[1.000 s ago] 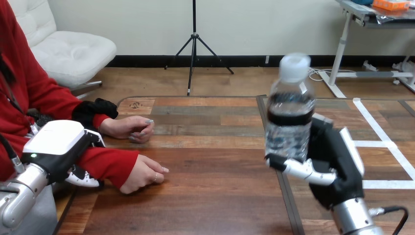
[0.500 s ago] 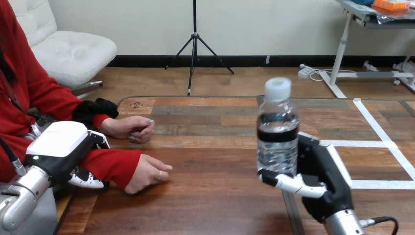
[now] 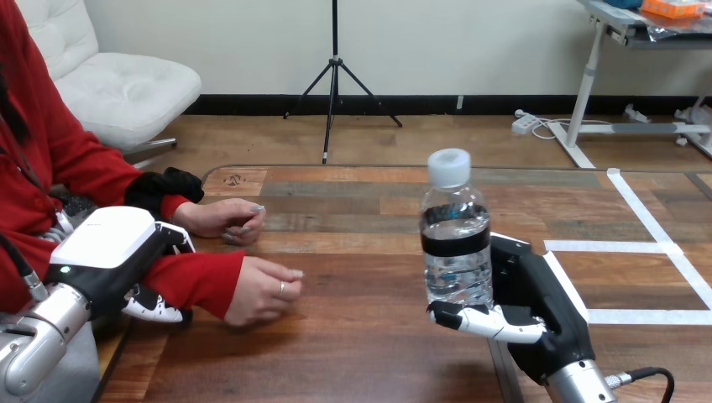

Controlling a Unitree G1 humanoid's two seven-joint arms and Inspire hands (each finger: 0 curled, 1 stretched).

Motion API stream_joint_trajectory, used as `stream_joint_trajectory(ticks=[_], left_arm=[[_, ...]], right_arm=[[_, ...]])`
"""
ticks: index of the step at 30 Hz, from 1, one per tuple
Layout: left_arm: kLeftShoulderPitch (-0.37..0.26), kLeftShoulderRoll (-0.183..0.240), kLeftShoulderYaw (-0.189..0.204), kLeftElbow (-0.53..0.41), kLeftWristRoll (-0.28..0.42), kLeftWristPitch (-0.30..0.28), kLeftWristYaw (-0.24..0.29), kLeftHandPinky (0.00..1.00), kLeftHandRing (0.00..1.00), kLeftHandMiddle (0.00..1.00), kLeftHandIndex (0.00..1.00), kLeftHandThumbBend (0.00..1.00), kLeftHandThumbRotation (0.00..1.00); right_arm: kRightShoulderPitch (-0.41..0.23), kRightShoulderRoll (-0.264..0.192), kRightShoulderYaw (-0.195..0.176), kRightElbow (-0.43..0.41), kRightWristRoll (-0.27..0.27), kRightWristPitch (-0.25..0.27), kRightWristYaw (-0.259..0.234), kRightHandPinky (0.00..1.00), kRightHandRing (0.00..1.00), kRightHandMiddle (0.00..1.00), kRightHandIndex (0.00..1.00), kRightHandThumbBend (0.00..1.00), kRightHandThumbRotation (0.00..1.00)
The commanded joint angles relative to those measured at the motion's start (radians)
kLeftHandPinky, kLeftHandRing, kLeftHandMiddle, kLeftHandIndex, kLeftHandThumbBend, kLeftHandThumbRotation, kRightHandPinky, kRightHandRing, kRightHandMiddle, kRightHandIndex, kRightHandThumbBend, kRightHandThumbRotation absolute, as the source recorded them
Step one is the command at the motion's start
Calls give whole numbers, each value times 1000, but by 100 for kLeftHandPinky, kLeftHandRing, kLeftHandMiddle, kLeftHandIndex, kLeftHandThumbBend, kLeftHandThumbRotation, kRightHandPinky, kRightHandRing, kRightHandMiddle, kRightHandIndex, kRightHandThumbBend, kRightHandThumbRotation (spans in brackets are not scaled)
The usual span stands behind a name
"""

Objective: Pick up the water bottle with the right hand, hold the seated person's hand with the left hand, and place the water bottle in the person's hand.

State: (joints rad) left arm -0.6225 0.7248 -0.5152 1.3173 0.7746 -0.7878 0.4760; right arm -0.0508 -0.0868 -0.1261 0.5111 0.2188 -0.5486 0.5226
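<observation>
Now our right hand (image 3: 537, 311) wraps the lower body of the water bottle (image 3: 456, 243), carrying it upright above the table (image 3: 353, 353), well apart from the person's nearer hand (image 3: 264, 290). It looks light, thin-walled and slick, so we judge a gentle hold below the label best. Our left hand (image 3: 109, 252) lies against the person's sleeve (image 3: 197, 281); whether it grips we cannot tell.

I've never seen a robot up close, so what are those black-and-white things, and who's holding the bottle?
The picture comes from a camera on the robot's head, looking down at a wooden table. The black-and-white things are the robot's own hands. Its right hand has fingers curled round a water bottle, holding it upright. Its left hand lies over the person's forearm. The person sits at the left, with the person's nearer hand and the person's farther hand apart from the bottle.
</observation>
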Motion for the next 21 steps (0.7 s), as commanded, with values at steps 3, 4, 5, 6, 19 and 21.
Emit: stream_joint_trajectory(ticks=[3, 4, 5, 6, 19, 21], left_arm=[[-54, -46, 43, -81, -50, -37, 28, 42, 47, 52, 54, 73, 16], [-53, -46, 45, -82, -53, -41, 28, 41, 46, 52, 54, 73, 15], [-52, -46, 46, -82, -56, -44, 27, 41, 46, 52, 54, 73, 14], [-50, -46, 47, -84, -59, -47, 28, 41, 46, 52, 54, 73, 14], [-43, -45, 62, -99, -79, -78, 14, 39, 44, 50, 51, 72, 13], [-42, -47, 64, -103, -79, -78, 13, 38, 44, 50, 51, 73, 13]], right_arm=[[-99, -16, -3, -5, 8, -37, -1, 12, 16, 26, 40, 90, 0], [-98, -16, -3, -4, 10, -35, 0, 12, 16, 27, 40, 90, 0], [-98, -16, -3, -3, 11, -35, 2, 12, 16, 27, 40, 90, 0], [-98, -17, -3, 0, 8, -37, 1, 12, 16, 27, 40, 90, 0], [-103, -26, -2, 44, -3, -61, 8, 13, 16, 26, 40, 90, 0], [-105, -27, -1, 54, -5, -67, 9, 13, 16, 26, 40, 90, 0]])
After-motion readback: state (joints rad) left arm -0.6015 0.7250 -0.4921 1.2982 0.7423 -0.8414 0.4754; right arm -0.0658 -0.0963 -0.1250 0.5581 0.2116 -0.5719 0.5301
